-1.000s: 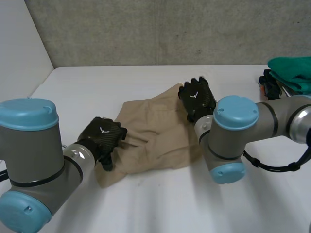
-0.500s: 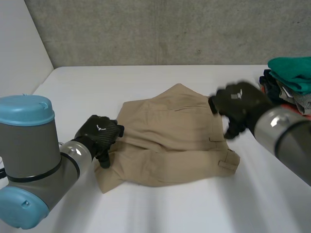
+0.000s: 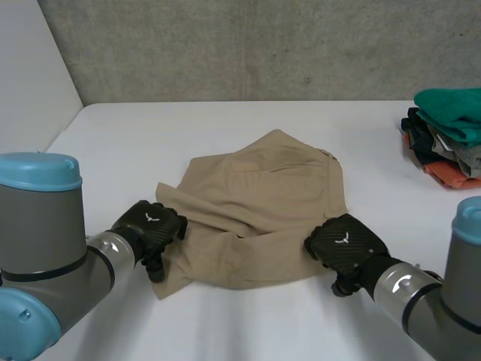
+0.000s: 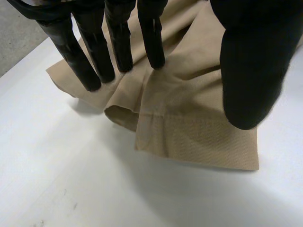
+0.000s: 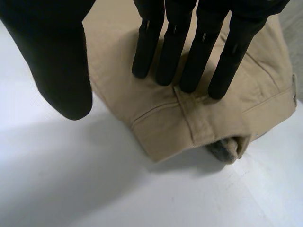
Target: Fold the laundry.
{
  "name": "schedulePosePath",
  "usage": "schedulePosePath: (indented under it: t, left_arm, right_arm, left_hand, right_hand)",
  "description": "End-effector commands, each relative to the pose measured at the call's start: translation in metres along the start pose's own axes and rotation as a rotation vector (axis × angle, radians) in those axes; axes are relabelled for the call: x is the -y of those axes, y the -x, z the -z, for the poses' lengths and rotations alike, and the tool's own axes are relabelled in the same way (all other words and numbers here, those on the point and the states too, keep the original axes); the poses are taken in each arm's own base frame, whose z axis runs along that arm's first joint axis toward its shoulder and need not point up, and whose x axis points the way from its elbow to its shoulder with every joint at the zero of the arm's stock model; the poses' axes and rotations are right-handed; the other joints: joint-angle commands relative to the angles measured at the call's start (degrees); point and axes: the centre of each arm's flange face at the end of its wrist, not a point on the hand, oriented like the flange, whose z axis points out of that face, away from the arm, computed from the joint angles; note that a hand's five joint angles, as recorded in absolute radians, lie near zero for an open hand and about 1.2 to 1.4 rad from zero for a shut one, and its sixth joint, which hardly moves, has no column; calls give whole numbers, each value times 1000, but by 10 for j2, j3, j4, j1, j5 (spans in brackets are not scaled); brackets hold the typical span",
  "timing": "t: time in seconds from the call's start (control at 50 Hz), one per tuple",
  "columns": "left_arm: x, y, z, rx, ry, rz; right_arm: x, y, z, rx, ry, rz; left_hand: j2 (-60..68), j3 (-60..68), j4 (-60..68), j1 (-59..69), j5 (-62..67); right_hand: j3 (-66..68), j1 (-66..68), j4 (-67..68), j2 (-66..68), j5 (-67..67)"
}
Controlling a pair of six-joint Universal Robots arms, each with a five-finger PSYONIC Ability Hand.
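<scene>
A tan pair of trousers (image 3: 263, 207) lies folded and rumpled in the middle of the white table (image 3: 248, 323). My left hand (image 3: 150, 226) rests at its near left edge; in the left wrist view its straight fingers (image 4: 118, 42) touch the creased cloth (image 4: 189, 123) and the thumb stands apart, so it is open. My right hand (image 3: 346, 244) sits at the near right corner. There its straight fingers (image 5: 170, 52) press on the waistband with a belt loop (image 5: 199, 120), thumb clear of the cloth, open.
A pile of folded clothes (image 3: 451, 128) with a green piece on top stands at the table's right edge. A grey wall (image 3: 263, 45) runs behind the table, and bare tabletop lies in front of the trousers.
My right hand has swung from the trousers' far edge round to the near right corner, and the cloth now lies wider on the right. The left hand slid slightly nearer.
</scene>
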Motion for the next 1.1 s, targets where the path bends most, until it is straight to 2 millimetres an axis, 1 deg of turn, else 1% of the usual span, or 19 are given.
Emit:
schedulePosePath:
  t: [0.02,0.3,0.38,0.46,0.48,0.54,0.56,0.6,0.66,0.72,0.74,0.82,0.84,0.9,0.92,0.98,1.0,1.06,1.1]
  left_arm:
    - [-5,0,-11,15,7,-6]
    - [-10,-4,-40,25,27,-20]
    - [-7,-3,-46,44,19,-30]
    - [-6,-6,-48,45,14,-38]
    - [-4,-6,-47,49,8,-36]
    - [4,-1,-44,61,-23,-27]
    - [7,1,-42,67,-34,-24]
    - [13,4,-37,78,-54,-16]
    - [26,13,-26,97,-96,6]
    - [42,21,-10,115,-142,26]
    - [46,24,-5,123,-156,30]
    - [82,45,27,175,-271,45]
    - [101,55,45,202,-339,47]
    - [130,68,74,245,-451,52]
    - [149,77,95,273,-530,60]
    - [175,89,126,311,-644,82]
    - [189,96,141,326,-706,101]
    - [206,106,150,340,-766,123]
    - [210,109,146,340,-770,129]
  right_arm:
    - [-3,-3,-28,-114,-79,24]
    - [-9,6,-56,-160,-125,72]
    - [-10,6,-63,-183,-146,94]
    - [-9,2,-69,-236,-185,110]
    - [-8,0,-72,-252,-198,116]
    - [-6,-5,-75,-275,-211,116]
    - [-5,-10,-77,-290,-213,113]
    - [-4,-16,-78,-302,-208,106]
    - [-2,-27,-77,-312,-189,87]
    - [10,-38,-71,-310,-182,54]
    - [16,-43,-68,-316,-191,46]
    - [68,-73,-42,-351,-284,7]
    - [95,-86,-26,-366,-339,-7]
    - [135,-104,2,-386,-419,-30]
    - [160,-117,22,-402,-473,-44]
    - [187,-135,43,-424,-523,-75]
    - [201,-145,52,-433,-548,-93]
    - [217,-156,60,-446,-579,-105]
    - [228,-160,60,-447,-591,-106]
  left_hand:
    - [-81,-81,-77,-79,-74]
    - [-17,-18,-13,-15,-10]
    - [65,65,70,67,72]
    - [257,256,261,259,264]
    - [350,350,355,352,357]
    - [520,520,525,522,527]
    - [521,521,525,523,528]
    - [521,521,525,523,528]
    - [521,521,525,523,528]
    - [521,521,525,523,528]
    - [521,521,525,523,528]
    - [521,521,525,523,528]
    - [521,521,525,523,528]
    - [521,521,525,523,528]
    - [521,521,525,523,528]
    - [521,521,525,523,528]
    - [521,521,525,523,528]
    - [521,521,525,523,528]
    - [521,521,525,523,528]
  right_hand:
    - [-21,-21,-11,-14,-1]
    - [-24,-25,-15,-18,-4]
    - [-4,-4,5,2,16]
    - [78,78,88,85,98]
    - [108,108,118,115,128]
    - [204,204,214,210,224]
    - [314,314,324,321,334]
    - [406,406,416,413,426]
    - [406,406,416,413,427]
    - [406,406,416,413,427]
    - [406,406,416,413,427]
    - [406,406,416,413,427]
    - [406,406,416,413,427]
    - [406,406,416,413,427]
    - [406,406,416,413,427]
    - [406,406,416,413,427]
    - [406,406,416,413,427]
    - [406,406,416,413,427]
    - [406,406,416,413,427]
